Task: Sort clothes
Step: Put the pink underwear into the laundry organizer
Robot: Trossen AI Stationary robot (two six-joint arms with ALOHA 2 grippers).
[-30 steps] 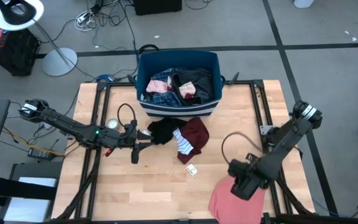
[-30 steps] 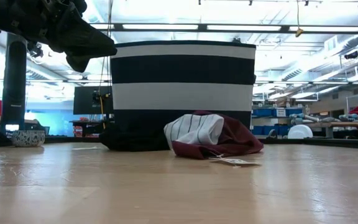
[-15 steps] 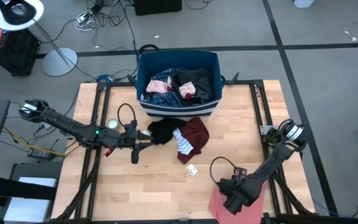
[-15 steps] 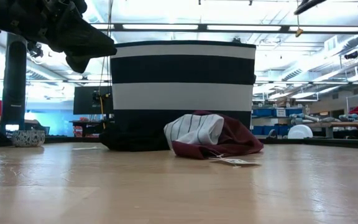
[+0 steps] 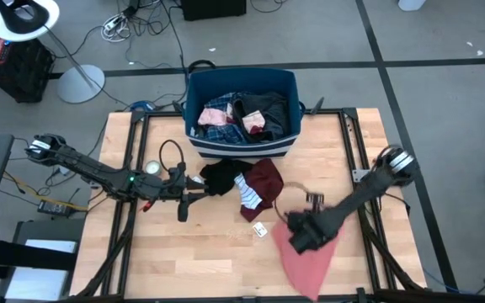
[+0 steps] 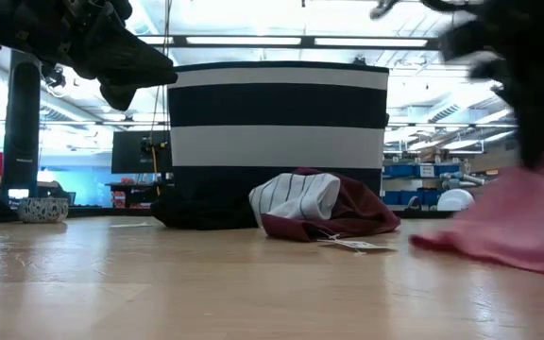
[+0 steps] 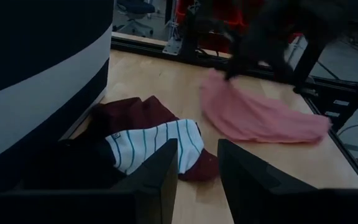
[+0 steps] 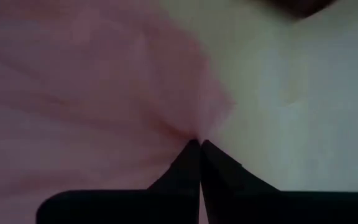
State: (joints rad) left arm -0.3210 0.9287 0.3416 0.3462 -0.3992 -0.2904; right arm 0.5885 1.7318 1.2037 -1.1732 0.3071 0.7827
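- The left gripper (image 5: 194, 192) has not moved over the last second: it hovers over the left half of the table (image 5: 183, 252), fingers parted and holding nothing, pointing at the black garment (image 5: 219, 177) just beside its tips.
- Next along, the striped sock (image 5: 247, 194) and the maroon garment (image 5: 266, 178) lie heaped together in front of the blue bin (image 5: 241, 145), touching its striped wall, exactly as they lay a second ago. More clothes sit inside the bin.
- A small white tag (image 5: 260, 229) lies on the bare wood near the pile.
- The change is on the right: the right gripper (image 5: 300, 236) has swung in from the table's near right corner toward the middle, dragging the pink garment (image 5: 308, 257) with it. Its fingers are pinched tight on a fold of that cloth, as the right wrist view shows.
- The pink garment now trails from the gripper back to the near edge, much closer to the pile and bin, so it is probably being carried over for sorting.
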